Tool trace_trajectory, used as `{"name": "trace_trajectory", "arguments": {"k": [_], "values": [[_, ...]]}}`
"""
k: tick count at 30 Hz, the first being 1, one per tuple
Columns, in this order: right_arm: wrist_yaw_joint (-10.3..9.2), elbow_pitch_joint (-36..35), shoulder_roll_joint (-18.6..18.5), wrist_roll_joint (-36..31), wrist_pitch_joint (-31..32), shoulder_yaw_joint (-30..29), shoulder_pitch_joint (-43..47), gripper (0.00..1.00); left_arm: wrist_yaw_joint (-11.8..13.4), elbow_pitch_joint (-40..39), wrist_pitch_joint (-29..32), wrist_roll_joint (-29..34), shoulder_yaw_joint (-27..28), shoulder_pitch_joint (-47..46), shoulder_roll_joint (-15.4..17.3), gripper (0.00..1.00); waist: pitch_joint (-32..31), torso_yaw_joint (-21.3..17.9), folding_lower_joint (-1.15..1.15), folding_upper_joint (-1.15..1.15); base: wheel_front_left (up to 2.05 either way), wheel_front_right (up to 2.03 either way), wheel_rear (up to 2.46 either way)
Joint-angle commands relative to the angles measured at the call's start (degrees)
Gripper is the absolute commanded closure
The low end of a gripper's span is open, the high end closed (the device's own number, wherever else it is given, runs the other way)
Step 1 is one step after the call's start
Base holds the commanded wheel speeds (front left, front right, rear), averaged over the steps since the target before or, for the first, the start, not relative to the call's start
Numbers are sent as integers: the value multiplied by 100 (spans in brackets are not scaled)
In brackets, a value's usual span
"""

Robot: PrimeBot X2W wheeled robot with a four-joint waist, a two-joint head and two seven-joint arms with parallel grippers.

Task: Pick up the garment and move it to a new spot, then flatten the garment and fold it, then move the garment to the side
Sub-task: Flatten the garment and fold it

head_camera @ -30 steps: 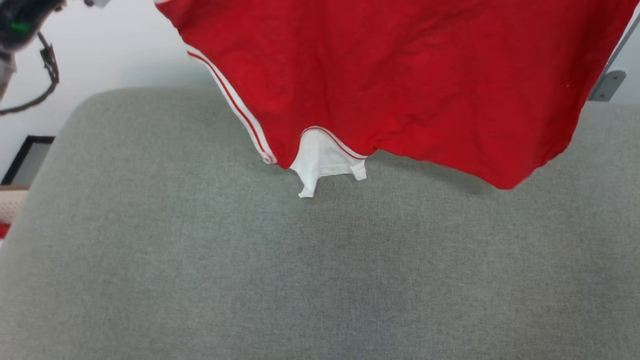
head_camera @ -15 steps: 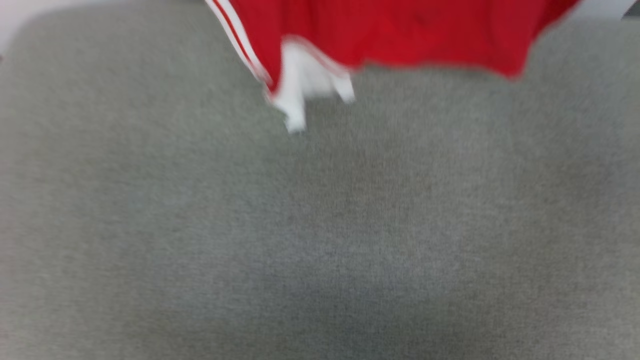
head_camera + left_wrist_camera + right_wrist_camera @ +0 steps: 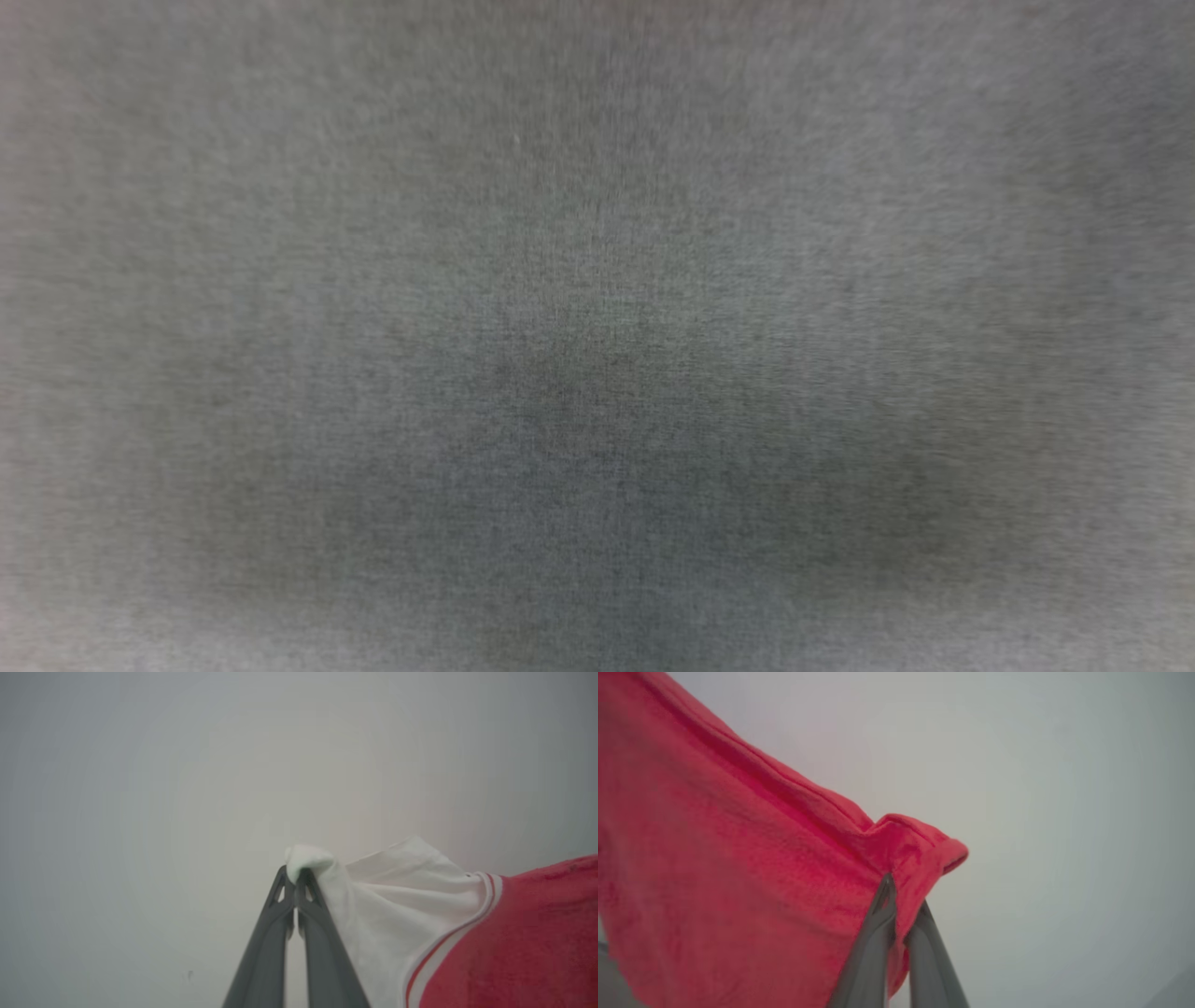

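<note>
1. The garment (image 3: 490,933) is lifted off any support and hangs from the two grippers, one pinch at each end. In the left wrist view its red body fills the lower right corner.
2. A white sleeve (image 3: 397,891) is the part of the garment nearest the left pinch. It is drawn into a taut cone, and its striped trim (image 3: 488,891) of white and red curves down where the sleeve meets the red cloth.
3. The garment's red hem (image 3: 924,844) shows in the right wrist view as a folded, stitched edge. It runs from the upper left of the cloth down to a bunched corner.
4. The left gripper (image 3: 294,875) is at the garment's sleeve end. Its two dark fingers are pressed together on a small wad of white sleeve cloth that bulges just past the tips.
5. The right gripper (image 3: 901,896) is at the garment's hem corner. Its fingers are clamped on the red cloth, which wraps around and between the tips.
6. A plain pale wall (image 3: 140,788) lies behind the garment in both wrist views, well apart from it.
7. The head view is blurred and shows a grey fabric surface (image 3: 597,336) of woven texture. A soft darker shadow (image 3: 579,523) crosses its lower middle. How far this surface lies from the garment cannot be told.
</note>
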Motion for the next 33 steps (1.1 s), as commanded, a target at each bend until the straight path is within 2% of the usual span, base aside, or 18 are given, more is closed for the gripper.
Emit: {"name": "trace_trajectory", "arguments": {"k": [1, 8, 11, 13, 17, 19, 24, 28, 30, 33], "values": [[-13, 119, 35, -48, -13, 30, 92, 100, -24, 28, -24, 60, -36, 179, -15, 100, 631, 100, 0, 0, 0, 0, 0], [-13, 745, 235, -54, 71, 241, 528, 100, -145, 149, -57, -8, -121, 1135, -98, 100, 662, 208, 0, 0, 0, 0, 0], [-12, 763, 331, 232, 213, 446, 852, 100, -189, 148, 64, -96, -452, 1616, -134, 100, 483, 224, 0, 0, 0, 0, 0], [-13, 689, 233, 413, 321, 617, 1069, 100, -192, -119, 307, -285, -773, 1962, -95, 100, 311, 239, 0, 0, 0, 0, 0], [-12, 301, 99, 978, 551, 956, 1612, 100, -190, -860, 833, -867, -1368, 2578, 341, 100, -74, 242, 0, 0, 0, 0, 0], [-12, 19, -98, 1262, 661, 1145, 1908, 100, -190, -1260, 1051, -1048, -1554, 2874, 583, 100, -287, 242, 0, 0, 0, 0, 0], [-13, -849, -655, 1981, 1058, 1673, 2721, 100, -190, -2204, 1572, -1553, -1723, 3680, 1229, 100, -794, 252, 0, 0, 0, 0, 0], [-13, -1489, -1181, 2520, 1355, 1939, 3366, 100, -187, -2964, 1878, -1688, -1762, 4357, 1690, 100, -1173, 267, 0, 0, 0, 0, 0], [-13, -1727, -1396, 2748, 1494, 1999, 3725, 100, -89, -3358, 1984, -1741, -1780, 4760, 1877, 100, -1347, 276, 0, 0, 0, 0, 0], [-13, -2078, -1686, 3044, 1663, 2067, 4272, 100, 191, -4013, 2196, -1864, -1786, 5332, 2178, 100, -1571, 307, 0, 0, 0, 0, 0]]}}
